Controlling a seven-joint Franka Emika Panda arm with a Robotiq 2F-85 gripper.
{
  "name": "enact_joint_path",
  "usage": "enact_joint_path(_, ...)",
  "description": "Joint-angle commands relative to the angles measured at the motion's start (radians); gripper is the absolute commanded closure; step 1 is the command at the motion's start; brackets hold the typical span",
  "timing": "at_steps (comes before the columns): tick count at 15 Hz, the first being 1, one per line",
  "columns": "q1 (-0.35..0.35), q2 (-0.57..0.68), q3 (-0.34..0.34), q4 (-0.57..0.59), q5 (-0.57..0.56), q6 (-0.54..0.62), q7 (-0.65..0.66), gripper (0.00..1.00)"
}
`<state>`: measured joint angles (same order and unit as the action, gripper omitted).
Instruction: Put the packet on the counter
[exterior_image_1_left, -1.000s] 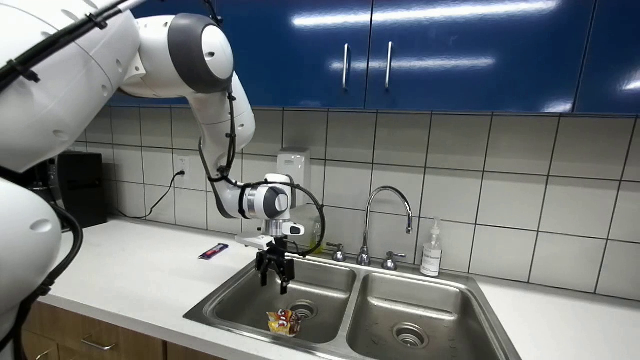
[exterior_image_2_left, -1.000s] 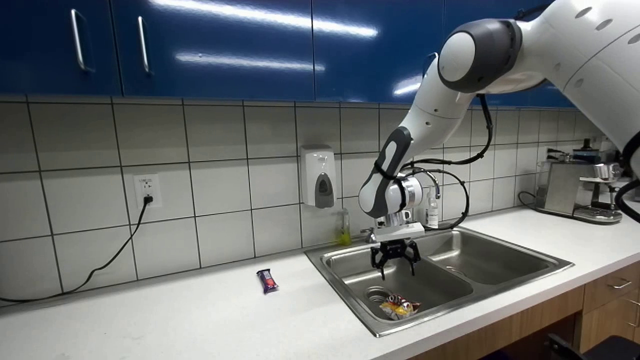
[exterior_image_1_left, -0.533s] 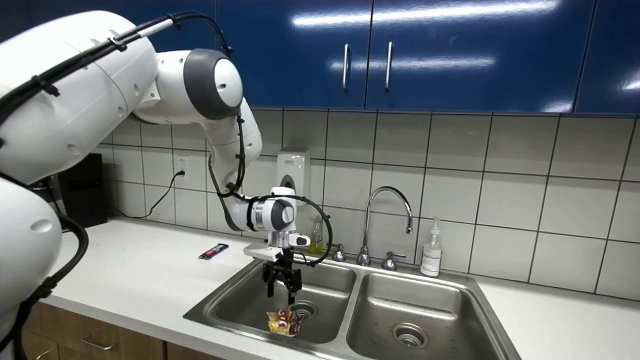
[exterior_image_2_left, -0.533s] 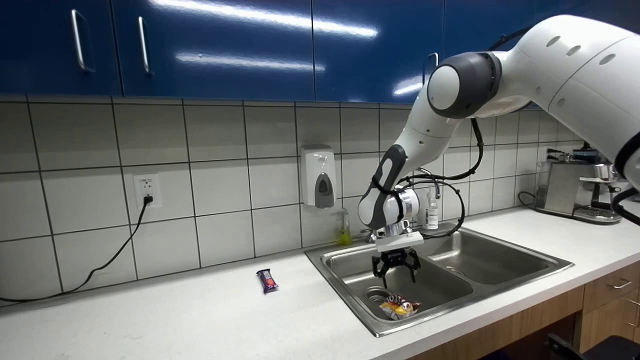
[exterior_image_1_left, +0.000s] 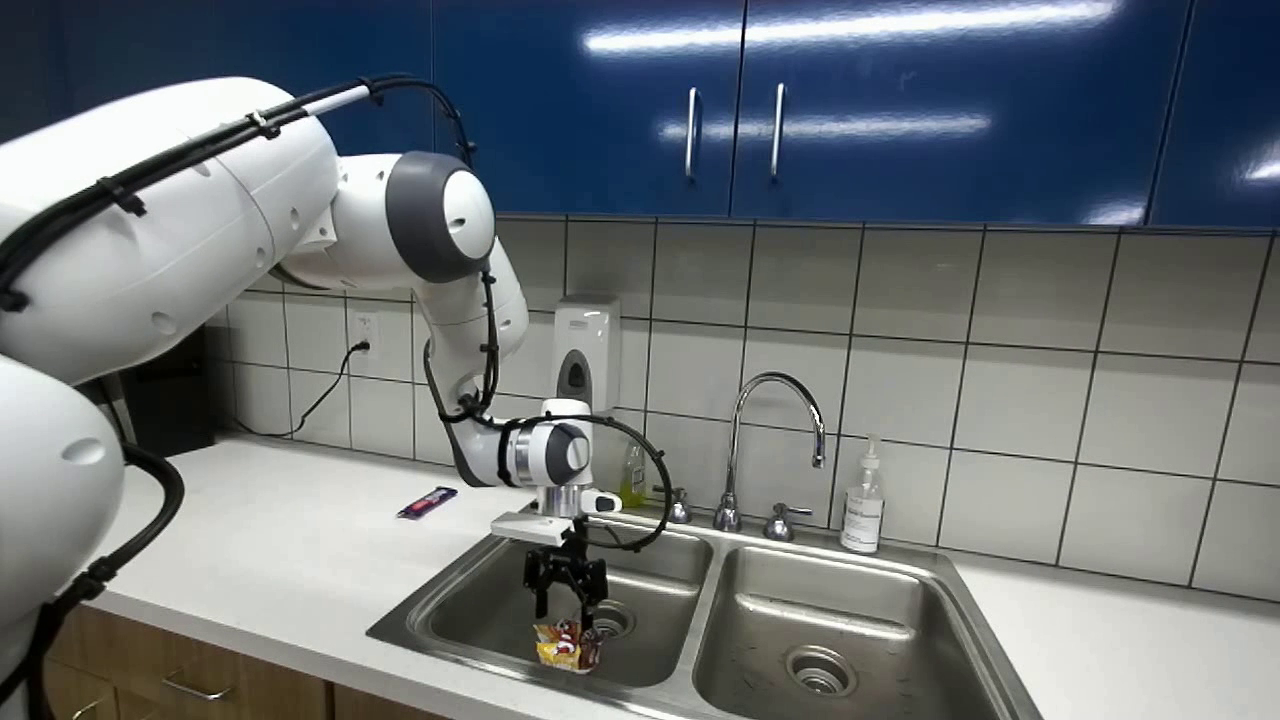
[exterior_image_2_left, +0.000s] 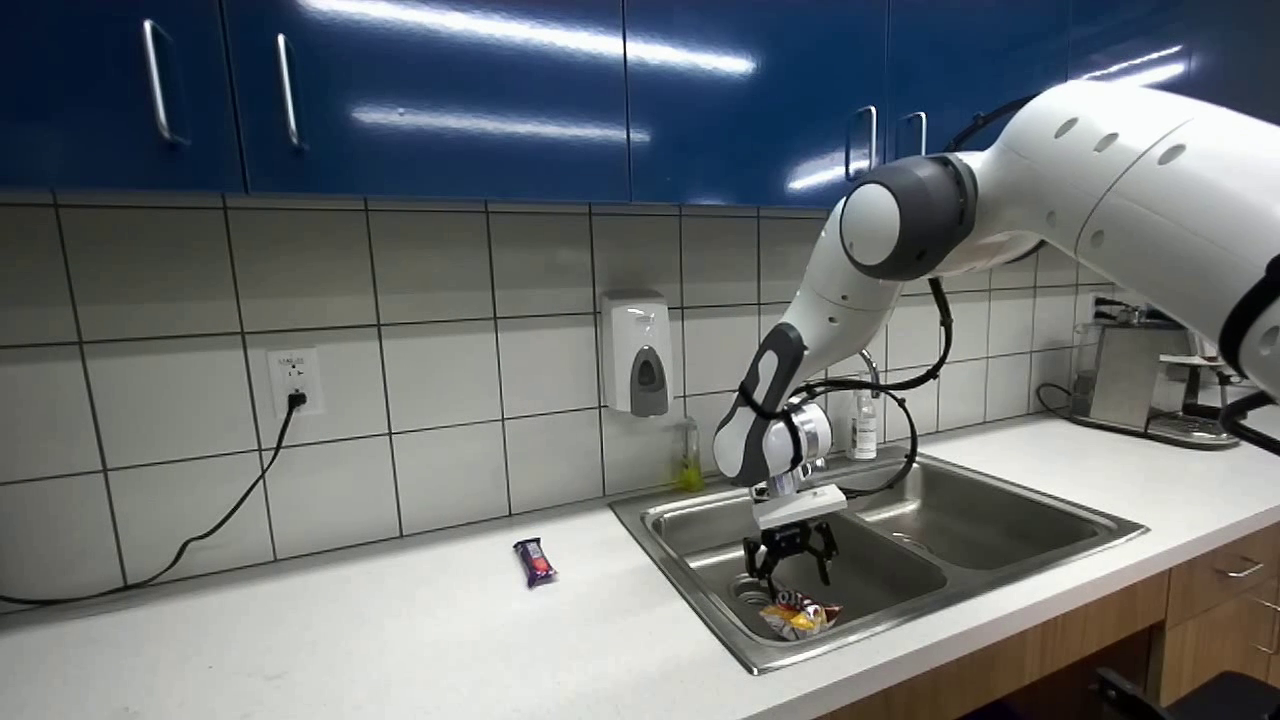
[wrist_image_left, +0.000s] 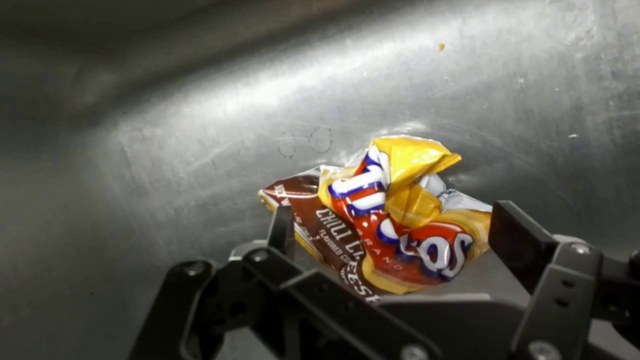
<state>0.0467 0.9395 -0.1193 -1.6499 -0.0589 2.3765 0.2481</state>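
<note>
End effector (exterior_image_2_left: 798, 588), jaws apart, over packet (wrist_image_left: 375, 220) in steel sink (exterior_image_1_left: 820, 580) (white counter (exterior_image_2_left: 350, 640) alongside, blue cabinets (exterior_image_1_left: 950, 70) above).

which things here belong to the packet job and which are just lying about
For the job:
packet, down in the sink
gripper, open
counter, where the packet goes

Just there:
purple-wrapped bar
pump bottle
wall dispenser
coffee machine

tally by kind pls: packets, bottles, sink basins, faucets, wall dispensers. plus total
Packets: 2 (yellow packet, purple packet)
Bottles: 2 (pump bottle, yellow-green bottle)
Sink basins: 2 (basin with the yellow packet, neighbouring basin)
Faucet: 1
Wall dispenser: 1
Total: 8
</note>
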Motion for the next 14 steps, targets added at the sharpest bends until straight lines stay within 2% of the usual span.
enact_joint_path(1, 0.0, 0.052, -0.013, 0.072, -0.018, -0.033, -0.021, 0.0)
enact_joint_path(8, 0.008, 0.091, -0.029, 0.104, -0.025, -0.022, -0.003, 0.0)
enact_joint_path(9, 0.009, 0.093, -0.029, 0.105, -0.025, -0.022, -0.003, 0.07)
enact_joint_path(10, 0.01, 0.096, -0.029, 0.108, -0.025, -0.021, -0.001, 0.28)
enact_joint_path(12, 0.012, 0.1, -0.028, 0.111, -0.023, -0.021, 0.001, 0.32)
enact_joint_path(14, 0.016, 0.102, -0.027, 0.108, -0.024, -0.016, 0.001, 0.49)
